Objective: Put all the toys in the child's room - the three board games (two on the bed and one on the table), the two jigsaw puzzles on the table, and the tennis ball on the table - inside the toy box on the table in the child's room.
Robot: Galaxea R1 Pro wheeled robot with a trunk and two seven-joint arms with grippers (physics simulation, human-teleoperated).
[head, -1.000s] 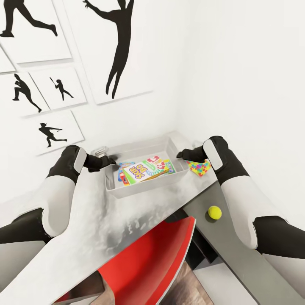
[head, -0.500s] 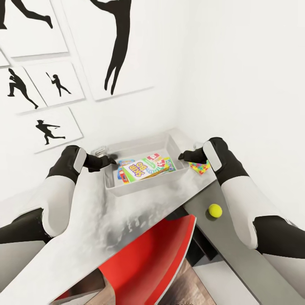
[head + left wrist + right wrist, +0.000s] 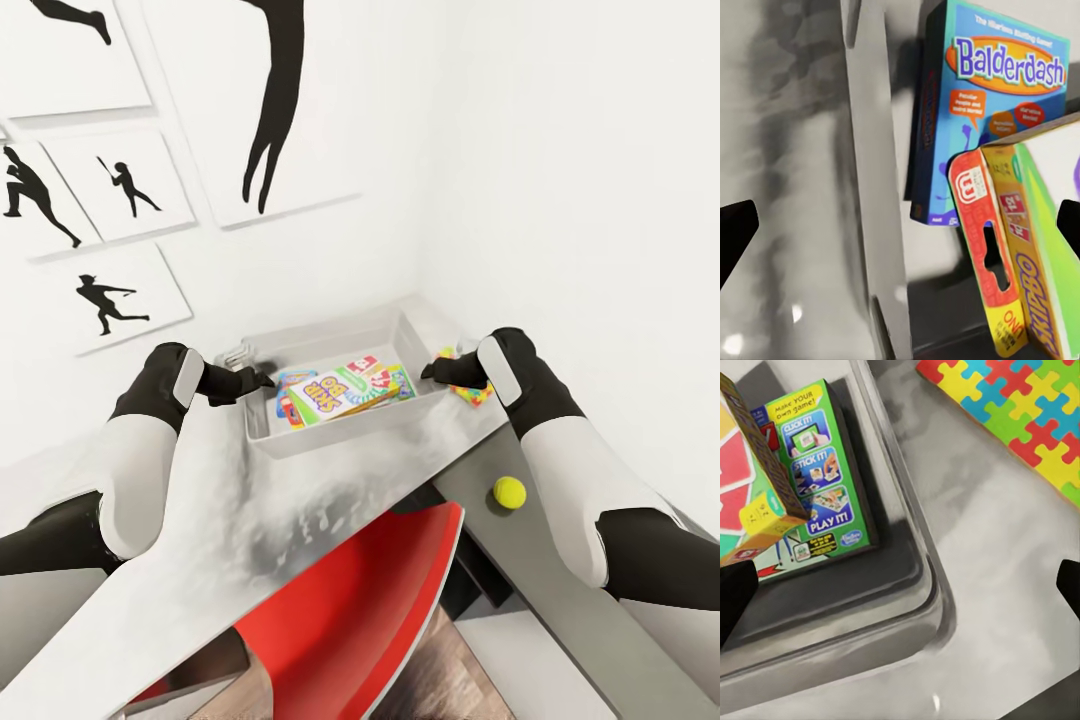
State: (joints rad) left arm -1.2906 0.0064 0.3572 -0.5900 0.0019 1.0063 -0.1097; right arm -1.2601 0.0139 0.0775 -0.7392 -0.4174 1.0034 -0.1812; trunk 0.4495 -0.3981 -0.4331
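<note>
The light-grey toy box [image 3: 262,441] stands on the table [image 3: 220,540] in the wall corner. It holds three board games: a Skip-Bo box [image 3: 330,396] propped on top, a blue Balderdash box [image 3: 999,105] and a green one [image 3: 825,484]. My left gripper [image 3: 262,379] hangs open over the box's left wall [image 3: 874,187], and my right gripper [image 3: 428,368] hangs open over its right wall [image 3: 911,585]. A jigsaw puzzle [image 3: 472,393] lies on the table beside that wall [image 3: 1020,412], partly hidden by my right wrist. The tennis ball [image 3: 509,491] rests on the lower dark-grey section.
A red chair [image 3: 350,610] is tucked under the table's front edge. White walls close the corner behind and to the right of the box; black silhouette pictures [image 3: 110,300] hang on the left wall. The dark-grey section [image 3: 570,590] runs along the right.
The whole view has shifted a little, so the wall pictures, box and ball sit slightly higher. Both grippers stay open at the box's two sides. More of the jigsaw is hidden behind my right wrist.
</note>
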